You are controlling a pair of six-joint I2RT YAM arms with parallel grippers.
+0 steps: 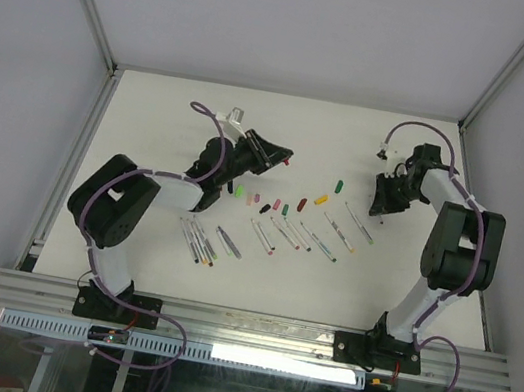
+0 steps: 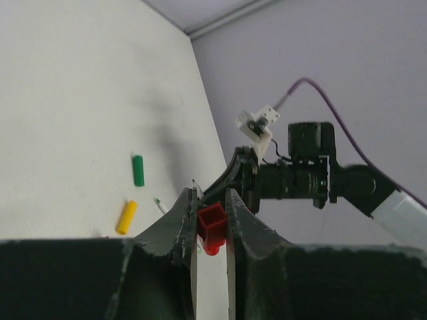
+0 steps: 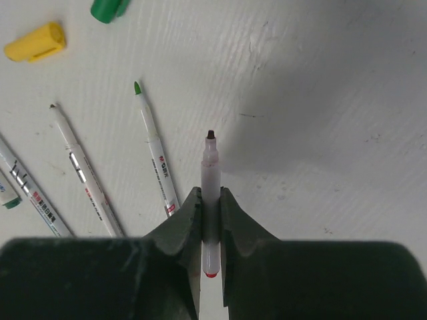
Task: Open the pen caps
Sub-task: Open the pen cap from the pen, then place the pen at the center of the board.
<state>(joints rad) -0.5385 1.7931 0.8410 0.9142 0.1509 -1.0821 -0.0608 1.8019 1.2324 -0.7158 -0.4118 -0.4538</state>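
Over white surface, my left pincer pinches stubby red plastic cap; my right pincer pinches uncapped grey-white pen.

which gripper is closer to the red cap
Left. The left gripper is pinching the red cap; the right gripper is well off to its right, holding a pen.

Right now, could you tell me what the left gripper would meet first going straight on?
Probably the right arm's black gripper, directly beyond the small red plastic cap that the left gripper pinches; depth is unclear.
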